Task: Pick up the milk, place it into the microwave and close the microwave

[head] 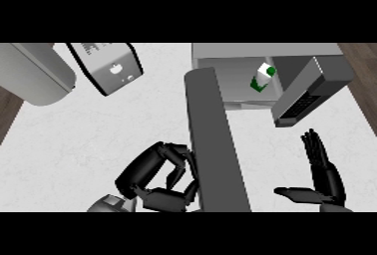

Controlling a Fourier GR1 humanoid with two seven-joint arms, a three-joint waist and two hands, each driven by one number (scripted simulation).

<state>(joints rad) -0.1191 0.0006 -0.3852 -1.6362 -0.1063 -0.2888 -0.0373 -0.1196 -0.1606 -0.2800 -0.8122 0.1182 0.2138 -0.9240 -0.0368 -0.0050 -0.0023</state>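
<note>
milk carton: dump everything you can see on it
The milk carton is small, white with green markings, and looks like cardboard. It leans tilted inside the open microwave, toward the right of the cavity, on its floor. Neither hand touches it: the left hand and right hand sit low over the counter.

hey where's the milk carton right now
In the head view the milk carton stands tilted inside the open microwave at upper right, between the microwave door on its left and the control panel on its right.
</note>
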